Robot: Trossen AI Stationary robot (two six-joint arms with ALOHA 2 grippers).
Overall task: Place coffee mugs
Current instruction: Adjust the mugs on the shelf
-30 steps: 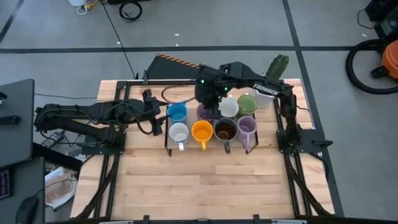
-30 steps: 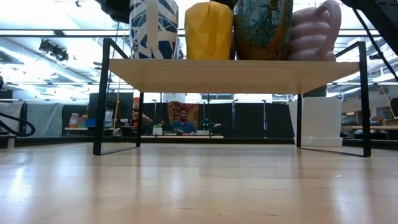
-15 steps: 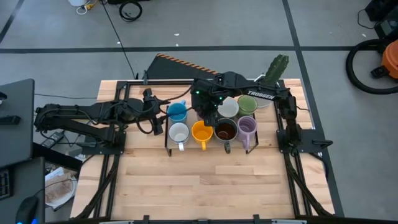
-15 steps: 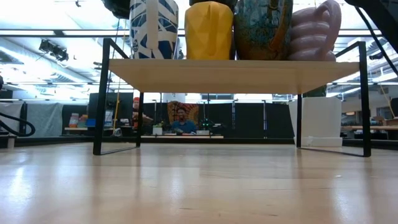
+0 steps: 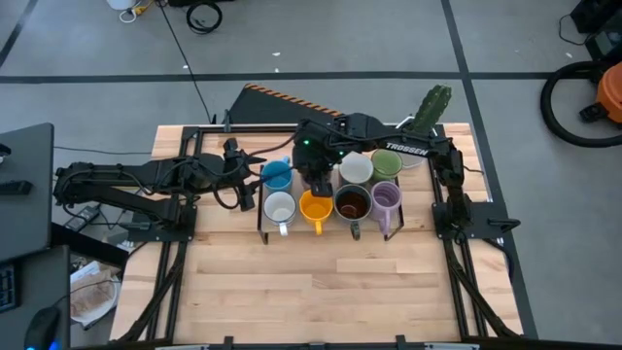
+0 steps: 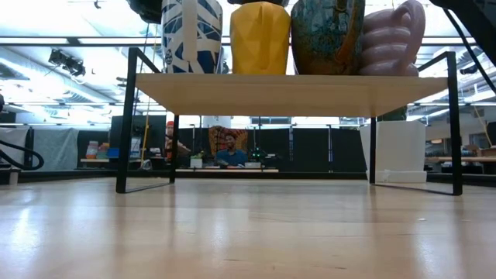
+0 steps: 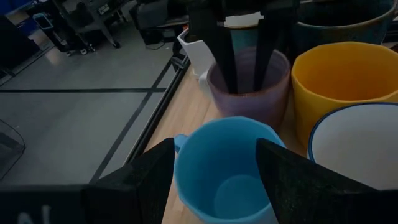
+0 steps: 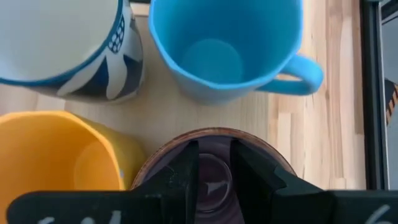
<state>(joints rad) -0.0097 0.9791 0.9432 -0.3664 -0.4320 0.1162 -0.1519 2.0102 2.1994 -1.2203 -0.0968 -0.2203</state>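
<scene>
Right gripper (image 8: 211, 177) reaches into purple mug (image 7: 249, 87), both fingers inside, for seating beside blue mug (image 7: 227, 168). Left gripper (image 7: 214, 186) spread, empty, waits near blue mug.

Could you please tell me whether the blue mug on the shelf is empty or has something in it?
Empty: the blue mug stands upright, and its bare blue bottom shows in both wrist views.

Overhead looks down; low level; wrists close; shared blue mug (image 7: 227, 174).
</scene>
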